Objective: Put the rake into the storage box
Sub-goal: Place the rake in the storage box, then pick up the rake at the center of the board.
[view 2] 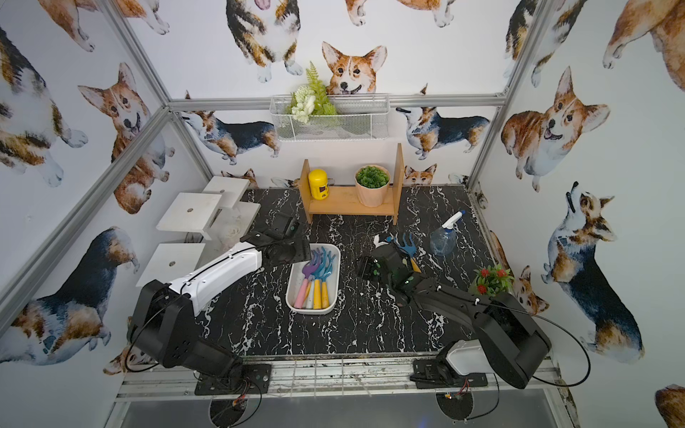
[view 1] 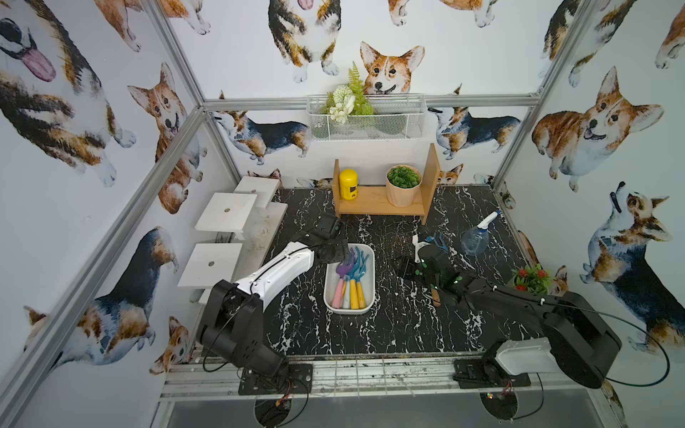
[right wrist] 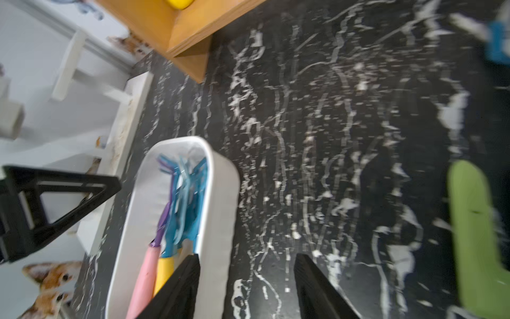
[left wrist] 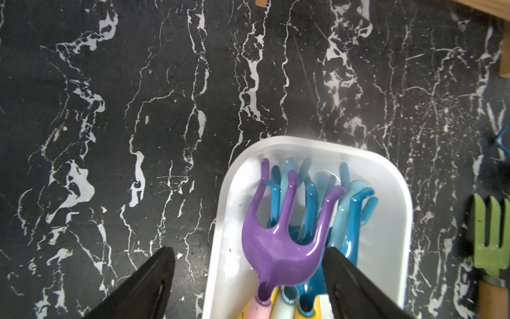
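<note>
You seem to be at the release: your left pincer gapes wide over the purple plastic rake, which lies inside the shallow white plastic storage box. Next, lift straight clear. Your right pincer stands half-open, empty.

Storage box, centre frame, holds several rakes. Shelf behind it, upper centre. Spray bottle at right; another rake apparently beside it.

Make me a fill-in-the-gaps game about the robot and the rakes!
The rake on top in the storage box has a ___ head.
The left gripper holds its jaws ___.
The jar on the wooden shelf is ___.
Missing words: purple; open; yellow.
</note>
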Robot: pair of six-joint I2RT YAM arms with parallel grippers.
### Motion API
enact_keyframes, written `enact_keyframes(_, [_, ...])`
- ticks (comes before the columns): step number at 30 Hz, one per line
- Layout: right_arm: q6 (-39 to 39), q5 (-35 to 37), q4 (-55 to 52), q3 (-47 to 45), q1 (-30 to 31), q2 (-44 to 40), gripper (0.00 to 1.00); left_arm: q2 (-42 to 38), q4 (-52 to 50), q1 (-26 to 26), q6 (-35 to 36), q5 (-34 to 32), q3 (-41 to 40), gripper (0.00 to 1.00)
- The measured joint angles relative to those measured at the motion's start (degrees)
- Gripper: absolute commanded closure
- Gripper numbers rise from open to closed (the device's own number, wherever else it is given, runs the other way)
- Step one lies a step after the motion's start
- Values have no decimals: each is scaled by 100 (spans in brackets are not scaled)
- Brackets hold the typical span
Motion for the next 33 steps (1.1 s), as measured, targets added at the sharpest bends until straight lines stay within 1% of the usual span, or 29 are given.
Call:
enact_keyframes(3, [278,562,-527,-118,-219,-234,38,61,-13,-11,-85,-4,-2,11])
enact_keyframes(7, [603,977,-1161,-345,-522,-457,38,146,74,-26,-188,66,2,11])
enact_keyframes(10, [680,1126,-1482,-540,-719,-490,37,254,83,-46,-208,127,55,11])
enact_keyframes(13, [741,1060,-1657,-782,-743,-481,37,286,125,-46,-208,144,96,11])
enact_keyframes(15, [741,981,-1709,-927,-756,-411,38,293,155,-46,-208,144,96,10])
enact_keyframes(20, [605,1043,-1375,-920,-756,-127,39,323,195,-46,-227,232,103,10])
enact_keyframes(22, [522,1040,-1231,-855,-756,39,41,350,201,-46,-236,264,103,9])
enact_keyframes(24, [426,1045,-1134,-804,-756,188,48,376,227,-52,-269,273,103,9])
enact_keyframes(27, [295,1056,-1019,-710,-719,439,54,382,260,-59,-269,295,103,8])
enact_keyframes(29, [184,1150,-957,-608,-586,625,54,380,291,-61,-271,374,107,8])
enact_keyframes(33, [-92,1532,-914,-205,-79,1191,46,376,304,-63,-271,402,184,8])
